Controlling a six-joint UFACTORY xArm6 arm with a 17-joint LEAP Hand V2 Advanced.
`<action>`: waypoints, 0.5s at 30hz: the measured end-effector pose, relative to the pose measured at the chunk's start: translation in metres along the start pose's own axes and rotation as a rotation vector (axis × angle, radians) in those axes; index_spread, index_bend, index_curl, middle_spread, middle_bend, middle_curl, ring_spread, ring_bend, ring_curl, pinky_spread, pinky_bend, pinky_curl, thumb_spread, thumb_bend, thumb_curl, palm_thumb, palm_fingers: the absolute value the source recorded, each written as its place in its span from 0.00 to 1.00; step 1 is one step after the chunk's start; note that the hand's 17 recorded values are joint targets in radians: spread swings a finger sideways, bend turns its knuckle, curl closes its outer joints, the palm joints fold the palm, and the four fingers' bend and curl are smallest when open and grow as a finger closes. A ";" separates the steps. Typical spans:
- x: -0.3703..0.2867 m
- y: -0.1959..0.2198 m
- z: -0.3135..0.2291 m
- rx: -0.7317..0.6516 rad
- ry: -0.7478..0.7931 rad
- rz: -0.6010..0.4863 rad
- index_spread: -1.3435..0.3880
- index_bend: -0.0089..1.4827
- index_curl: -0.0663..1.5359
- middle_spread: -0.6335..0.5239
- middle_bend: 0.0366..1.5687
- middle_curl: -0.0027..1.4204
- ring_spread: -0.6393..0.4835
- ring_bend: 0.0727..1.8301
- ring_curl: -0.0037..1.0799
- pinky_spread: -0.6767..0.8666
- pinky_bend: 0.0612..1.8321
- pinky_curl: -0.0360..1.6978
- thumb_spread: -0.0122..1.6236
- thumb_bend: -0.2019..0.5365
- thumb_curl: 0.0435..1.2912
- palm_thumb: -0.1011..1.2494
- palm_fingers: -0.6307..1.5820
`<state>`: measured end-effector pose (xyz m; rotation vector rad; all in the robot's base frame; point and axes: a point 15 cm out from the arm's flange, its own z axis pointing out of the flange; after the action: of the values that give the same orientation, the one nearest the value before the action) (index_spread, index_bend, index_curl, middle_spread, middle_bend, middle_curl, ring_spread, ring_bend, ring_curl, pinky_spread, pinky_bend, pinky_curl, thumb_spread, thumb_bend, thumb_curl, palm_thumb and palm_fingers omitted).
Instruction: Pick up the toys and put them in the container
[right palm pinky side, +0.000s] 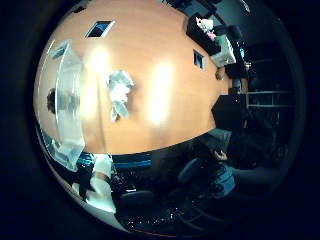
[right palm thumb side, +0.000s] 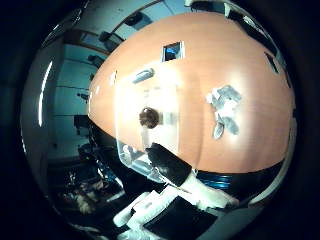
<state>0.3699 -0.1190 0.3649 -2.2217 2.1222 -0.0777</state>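
Table (right palm pinky side: 165, 45): smooth orange-brown wood-look top, semi-glossy, with bright glare patches. Container (right palm thumb side: 150, 100): clear, glossy plastic with see-through walls, holding a dark brown toy (right palm thumb side: 148, 117) of fuzzy, matt look; a second toy (right palm pinky side: 120, 92) on the table is pale grey-white, soft and plush-like, matt. Hand (right palm thumb side: 175, 172): smooth hard white and black parts, the black faintly shiny.

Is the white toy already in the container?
No, the white toy lies on the table, apart from the clear container.
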 end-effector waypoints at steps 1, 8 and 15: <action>0.000 0.004 0.013 -0.020 -0.008 0.005 0.62 0.11 0.23 0.60 0.18 0.24 0.74 0.23 0.21 0.78 0.24 0.24 0.70 0.25 0.18 0.40 0.38; 0.006 0.001 0.070 -0.081 -0.030 0.022 0.63 0.11 0.22 0.62 0.16 0.24 0.75 0.22 0.21 0.78 0.24 0.22 0.69 0.24 0.18 0.41 0.38; 0.017 -0.009 0.103 -0.119 -0.022 0.022 0.63 0.11 0.22 0.62 0.16 0.24 0.75 0.21 0.20 0.78 0.25 0.21 0.69 0.24 0.18 0.40 0.39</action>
<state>0.3877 -0.1341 0.2629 -2.2499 2.1939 0.0762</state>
